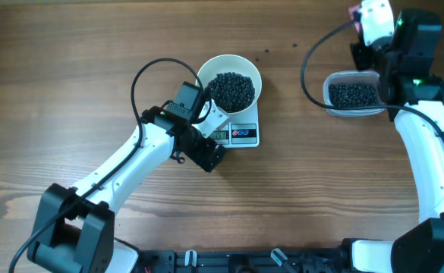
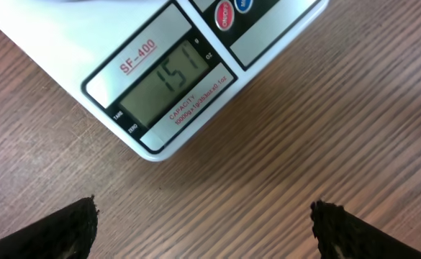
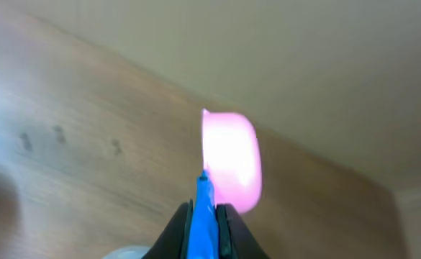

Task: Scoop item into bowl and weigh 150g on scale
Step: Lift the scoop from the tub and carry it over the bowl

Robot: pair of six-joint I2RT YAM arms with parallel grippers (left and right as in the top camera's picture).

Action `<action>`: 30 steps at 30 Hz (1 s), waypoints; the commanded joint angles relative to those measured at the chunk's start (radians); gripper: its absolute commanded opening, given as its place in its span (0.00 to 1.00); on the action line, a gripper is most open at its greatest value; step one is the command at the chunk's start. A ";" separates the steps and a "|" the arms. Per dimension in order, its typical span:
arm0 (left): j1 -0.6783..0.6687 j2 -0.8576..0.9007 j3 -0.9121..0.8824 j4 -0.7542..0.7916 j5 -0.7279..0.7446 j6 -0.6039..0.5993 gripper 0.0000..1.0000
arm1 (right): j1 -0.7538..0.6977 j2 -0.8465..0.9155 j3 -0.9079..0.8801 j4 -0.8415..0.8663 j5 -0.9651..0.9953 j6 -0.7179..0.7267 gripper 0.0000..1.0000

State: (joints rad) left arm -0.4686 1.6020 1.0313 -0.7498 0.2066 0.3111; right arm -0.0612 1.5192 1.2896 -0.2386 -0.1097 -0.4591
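Overhead, the left arm (image 1: 123, 163) reaches in from the lower left corner of the wooden table (image 1: 70, 76). Its left gripper (image 2: 203, 230) is spread wide and holds nothing; in the left wrist view the 2 black fingertips (image 2: 66, 230) sit apart over bare wood, just in front of the scale (image 1: 244, 134).

The scale's grey display (image 2: 163, 83) reads 151, with a red button (image 2: 224, 14) beside it. On the scale stands the white bowl (image 1: 206, 72), heaped with small black beans (image 1: 231, 89).

Past the bowl, 3 dark specks (image 1: 267, 51) lie loose on the wood.

At the far right sits a clear plastic tub (image 1: 329, 91) holding more beans (image 1: 352, 94). The right gripper (image 3: 206, 210) is raised near the tub's far side — clamped on the blue handle (image 3: 205, 194) of a pink scoop (image 3: 232, 158). That view is blurred, so what the scoop holds cannot be told.
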 commanded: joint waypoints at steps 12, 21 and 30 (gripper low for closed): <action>-0.001 -0.011 -0.005 0.002 0.009 -0.002 1.00 | 0.101 0.179 0.019 0.245 -0.408 0.201 0.04; -0.001 -0.011 -0.005 0.002 0.009 -0.002 1.00 | 0.166 0.257 0.019 0.245 -0.516 0.063 0.04; -0.001 -0.011 -0.005 0.002 0.009 -0.002 1.00 | 0.149 0.256 0.019 0.465 -0.630 0.340 0.04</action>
State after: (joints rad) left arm -0.4686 1.6020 1.0313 -0.7483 0.2066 0.3115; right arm 0.0994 1.7660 1.2926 0.2260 -0.6437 -0.2714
